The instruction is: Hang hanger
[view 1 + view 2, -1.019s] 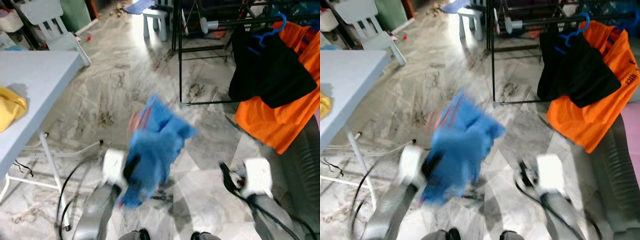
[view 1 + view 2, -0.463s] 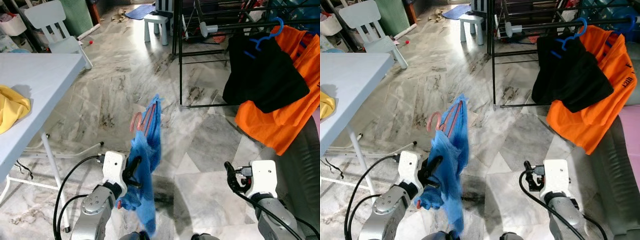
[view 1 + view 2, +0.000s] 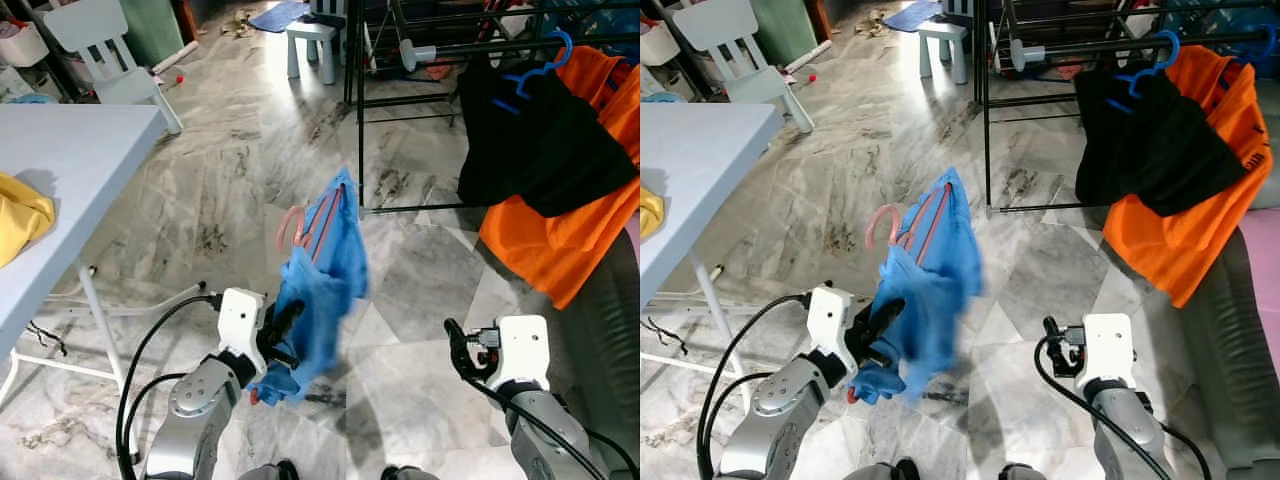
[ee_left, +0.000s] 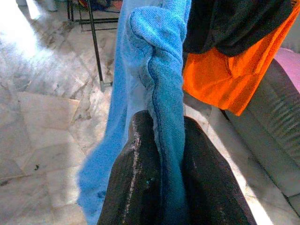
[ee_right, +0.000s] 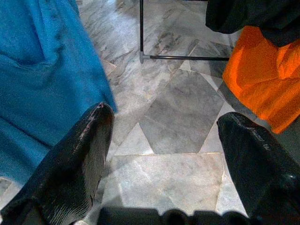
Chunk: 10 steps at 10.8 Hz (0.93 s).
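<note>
Marble floor (image 3: 230,190) spreads before a black clothes rack (image 3: 420,50) already carrying a black garment (image 3: 540,140) and an orange garment (image 3: 570,240); the left end effector (image 3: 285,325) is clamped on a blue garment (image 3: 320,280) draped over a pink hanger (image 3: 300,222), held low and well apart from the rack; the right end effector (image 5: 164,154) hangs apart and empty; this looks like the carrying step; next, lift the hook to the rail.

The left arm (image 3: 195,415) is bent and reaches forward toward about 1 o'clock, its wrist raised. The left gripper (image 4: 159,154) is clamped, both black fingers (image 4: 133,173) pressed tight on a fold of blue cloth (image 3: 320,290). The right arm (image 3: 540,435) reaches forward at about 11 o'clock, held low. The right gripper (image 5: 164,154) has its fingers spread wide and seems to hold nothing.
</note>
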Motion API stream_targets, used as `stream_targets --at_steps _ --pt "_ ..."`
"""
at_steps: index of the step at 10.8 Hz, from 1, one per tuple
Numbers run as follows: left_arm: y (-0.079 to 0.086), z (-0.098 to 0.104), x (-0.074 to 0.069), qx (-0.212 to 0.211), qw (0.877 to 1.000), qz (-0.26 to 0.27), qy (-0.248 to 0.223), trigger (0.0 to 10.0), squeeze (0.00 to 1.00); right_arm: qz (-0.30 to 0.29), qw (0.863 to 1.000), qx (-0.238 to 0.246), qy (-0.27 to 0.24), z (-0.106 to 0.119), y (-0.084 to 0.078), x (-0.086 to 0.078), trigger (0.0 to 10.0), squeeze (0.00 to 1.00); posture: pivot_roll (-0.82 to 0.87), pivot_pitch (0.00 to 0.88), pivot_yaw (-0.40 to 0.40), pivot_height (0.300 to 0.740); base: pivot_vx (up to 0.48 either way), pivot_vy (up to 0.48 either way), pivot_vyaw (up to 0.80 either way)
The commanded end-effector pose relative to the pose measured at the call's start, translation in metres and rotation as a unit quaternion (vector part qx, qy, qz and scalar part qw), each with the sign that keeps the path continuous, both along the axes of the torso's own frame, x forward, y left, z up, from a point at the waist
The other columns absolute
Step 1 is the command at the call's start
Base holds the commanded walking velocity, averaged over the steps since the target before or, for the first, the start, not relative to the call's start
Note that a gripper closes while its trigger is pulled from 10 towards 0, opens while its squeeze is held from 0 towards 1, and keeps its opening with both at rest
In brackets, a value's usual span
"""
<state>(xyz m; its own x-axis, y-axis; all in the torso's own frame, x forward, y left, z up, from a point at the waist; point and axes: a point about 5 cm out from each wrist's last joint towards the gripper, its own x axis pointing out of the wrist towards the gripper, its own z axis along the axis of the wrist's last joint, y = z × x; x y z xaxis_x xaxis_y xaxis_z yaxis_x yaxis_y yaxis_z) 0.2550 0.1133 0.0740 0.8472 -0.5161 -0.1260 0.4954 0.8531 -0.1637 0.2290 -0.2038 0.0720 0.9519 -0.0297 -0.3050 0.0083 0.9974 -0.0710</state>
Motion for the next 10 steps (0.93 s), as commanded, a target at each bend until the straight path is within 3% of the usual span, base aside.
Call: stream_targets --at_steps 1,5,7,10 --pt "0.001 0.008 0.0 0.0 1.0 -0.001 -0.017 10.0 0.0 0.0 1.0 0.003 0.005 0.0 0.001 -0.002 10.0 0.0 -0.13 0.148 0.091 0.74 0.0 0.0 0.0" --pt "-0.002 0.011 0.006 0.0 0.999 0.026 -0.044 10.0 0.0 0.018 1.0 -0.004 0.001 0.002 0.005 0.008 10.0 0.0 -0.13 0.12 0.062 0.74 0.0 0.0 -0.13" --pt "-0.007 0.016 0.016 -0.003 0.997 0.044 -0.055 10.0 0.0 0.022 1.0 -0.002 -0.016 0.01 0.006 0.023 10.0 0.0 -0.12 0.068 0.047 0.74 0.0 0.0 0.0" --pt "-0.012 0.036 0.039 -0.017 0.994 0.054 -0.098 10.0 0.0 0.061 0.997 -0.003 -0.043 0.023 0.024 0.051 10.0 0.0 -0.11 0.035 0.035 0.74 0.0 0.0 0.0"
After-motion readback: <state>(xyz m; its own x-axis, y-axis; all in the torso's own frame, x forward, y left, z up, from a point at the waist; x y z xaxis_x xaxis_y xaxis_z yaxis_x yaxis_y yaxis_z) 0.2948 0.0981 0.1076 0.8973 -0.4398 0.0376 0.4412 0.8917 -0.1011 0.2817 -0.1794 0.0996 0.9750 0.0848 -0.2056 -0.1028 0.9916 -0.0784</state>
